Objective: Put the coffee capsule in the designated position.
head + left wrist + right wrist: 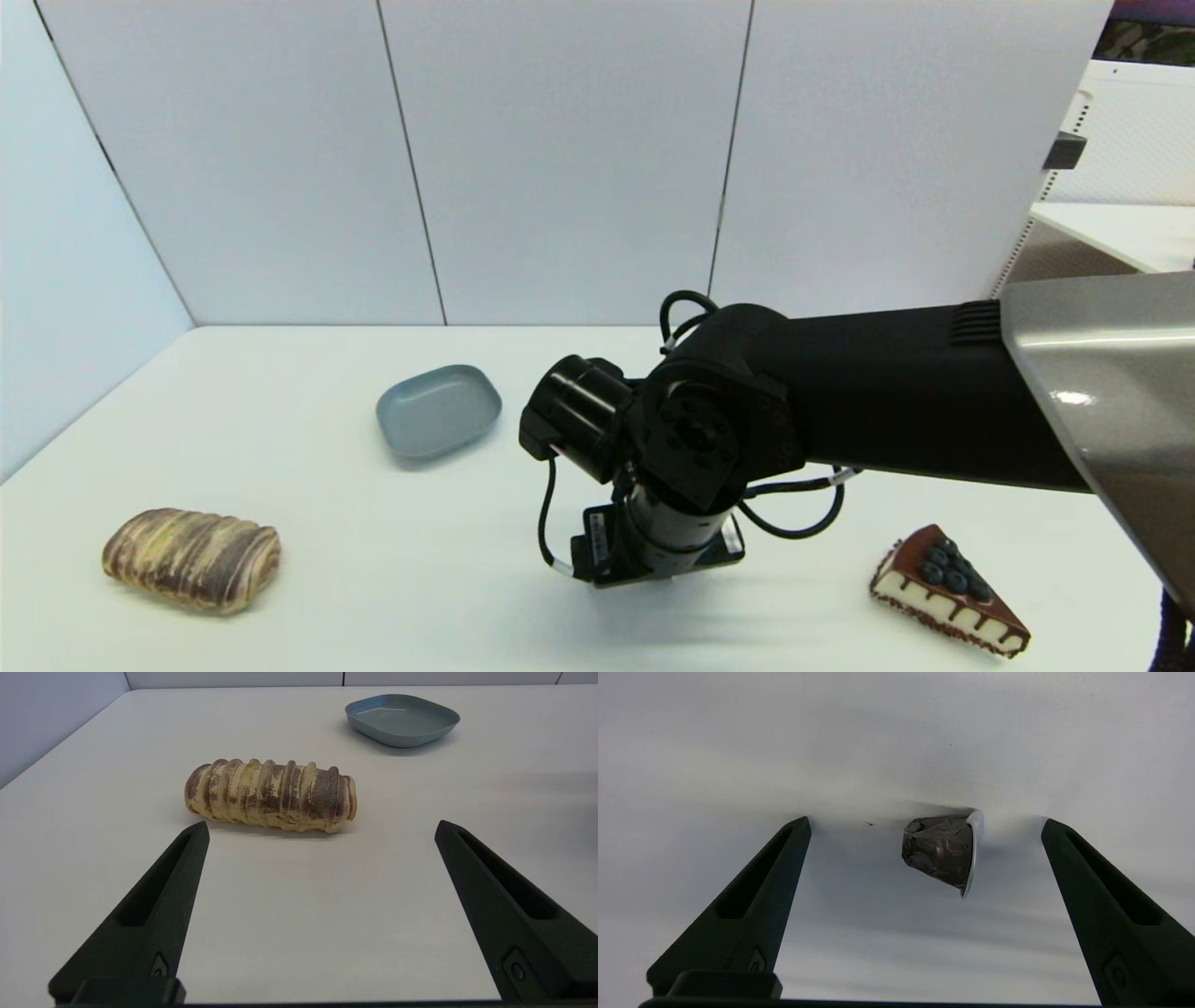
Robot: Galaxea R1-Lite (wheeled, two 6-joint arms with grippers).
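Dark, crinkled foil marks the coffee capsule point(941, 853), lying on its side on the white table point(738, 742) between the spread fingers point(752, 914) of the right gripper point(924, 823), touching neither, nearer one. Left gripper point(320, 828) hovers open near the bread roll point(271, 795).

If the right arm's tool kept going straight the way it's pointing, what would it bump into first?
Probably the coffee capsule, lying on its side on the white table between the open fingers of the right tool. Depth is unclear, so the fingertips might touch the table first.
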